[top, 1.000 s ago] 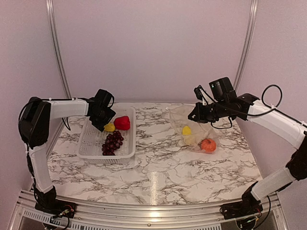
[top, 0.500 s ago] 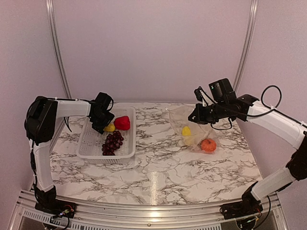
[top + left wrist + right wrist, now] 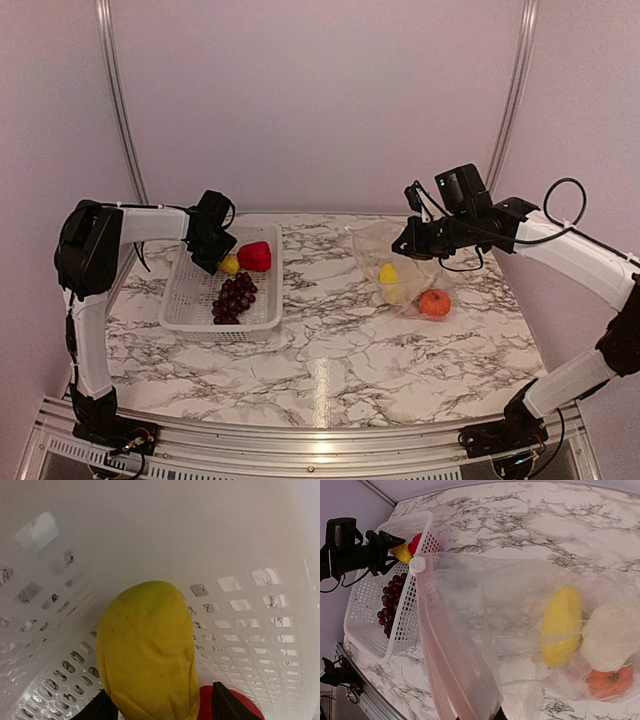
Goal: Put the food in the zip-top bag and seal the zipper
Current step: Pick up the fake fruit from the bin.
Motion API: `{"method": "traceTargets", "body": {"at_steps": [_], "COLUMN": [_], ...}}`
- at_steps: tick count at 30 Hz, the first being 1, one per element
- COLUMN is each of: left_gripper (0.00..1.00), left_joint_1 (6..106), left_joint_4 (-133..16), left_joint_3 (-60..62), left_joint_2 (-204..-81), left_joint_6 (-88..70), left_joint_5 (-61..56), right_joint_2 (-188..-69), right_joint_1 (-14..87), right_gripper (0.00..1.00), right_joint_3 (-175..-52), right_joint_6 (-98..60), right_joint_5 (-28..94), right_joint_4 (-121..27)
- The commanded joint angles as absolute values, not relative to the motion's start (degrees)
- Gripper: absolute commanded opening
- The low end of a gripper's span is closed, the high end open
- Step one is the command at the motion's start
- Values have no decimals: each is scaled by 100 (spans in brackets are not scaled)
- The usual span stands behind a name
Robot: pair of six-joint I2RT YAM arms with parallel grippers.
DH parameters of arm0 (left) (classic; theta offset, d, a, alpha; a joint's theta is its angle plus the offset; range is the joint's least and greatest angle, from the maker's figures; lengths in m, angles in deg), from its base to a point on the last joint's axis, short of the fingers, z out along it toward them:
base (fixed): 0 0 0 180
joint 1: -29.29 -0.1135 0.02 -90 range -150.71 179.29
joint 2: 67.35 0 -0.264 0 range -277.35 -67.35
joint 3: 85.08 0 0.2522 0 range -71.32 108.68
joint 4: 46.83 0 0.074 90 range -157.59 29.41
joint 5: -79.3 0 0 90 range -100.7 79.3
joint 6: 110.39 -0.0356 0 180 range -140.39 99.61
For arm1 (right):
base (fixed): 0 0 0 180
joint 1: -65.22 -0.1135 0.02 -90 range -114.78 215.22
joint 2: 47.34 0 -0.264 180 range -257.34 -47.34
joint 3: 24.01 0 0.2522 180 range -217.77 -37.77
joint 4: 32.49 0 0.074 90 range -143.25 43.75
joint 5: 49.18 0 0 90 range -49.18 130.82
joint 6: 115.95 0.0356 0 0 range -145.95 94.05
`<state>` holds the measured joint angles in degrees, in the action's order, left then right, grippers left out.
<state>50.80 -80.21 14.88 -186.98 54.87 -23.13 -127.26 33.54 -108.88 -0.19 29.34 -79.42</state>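
**Top view.** On the marble-patterned table (image 3: 330,350) a white slotted plastic basket (image 3: 185,300) stands on the left. It holds a dark purple toy grape bunch (image 3: 233,297), a red pepper-like toy piece (image 3: 255,256) and a small yellow toy piece (image 3: 229,265). The left claw (image 3: 222,262) is down in the basket's far end, at the small yellow toy piece. On the right a large clear crinkly zip-top bag (image 3: 415,260) rests on the table. The right claw (image 3: 403,243) holds its mouth edge up. Inside the bag lie a second yellow piece (image 3: 388,272), a pale whitish piece (image 3: 398,293) and a round orange toy fruit (image 3: 434,302).

**Left wrist.** The small yellow toy piece (image 3: 147,650) fills the middle of the view, close to the basket wall (image 3: 240,630). A dark fingertip (image 3: 102,707) touches one side of it. The other fingertip stands off, with a sliver of red showing between it and the piece. The claw is fairly wide, straddling the piece and not gripping it.

**Right wrist.** The pinkish-clear zipper strip (image 3: 445,650) runs from its small white slider tab (image 3: 416,564) to the bottom edge, where this claw's fingers are almost out of frame. The claw is closed tight on the bag's mouth edge, and the mouth faces the basket.

The step in hand looks like picking the small yellow toy piece out of the basket. Three pieces are bagged and three remain. Next the left claw should close on the piece, lift it clear of the basket wall and carry it to the bag's mouth. The right claw should keep that edge up. Sealing comes after the last piece.
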Motion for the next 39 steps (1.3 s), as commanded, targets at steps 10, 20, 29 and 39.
{"method": "traceTargets", "body": {"at_steps": [10, 20, 29, 39], "left_gripper": [49, 45, 41, 40], "left_joint_1": [4999, 5055, 5306, 6134], "left_joint_4": [-8191, -8191, -7413, -6684], "left_joint_3": [1406, 1147, 858, 831], "left_joint_2": [-18580, -17536, -16471, -15818], "left_joint_6": [5094, 4372, 3390, 2062], "left_joint_5": [-2128, -2371, -2078, -1452], "right_joint_2": [-12921, -12820, -12891, -13096], "right_joint_1": [3287, 3289, 3287, 3152], "right_gripper": [0, 0, 0, 0], "right_joint_3": [-11146, -11115, -11274, -11583], "right_joint_6": [9, -19, -10, -19], "right_joint_5": [2799, 2869, 2830, 2709], "right_joint_4": [-7823, -7856, -7950, -7978]}}
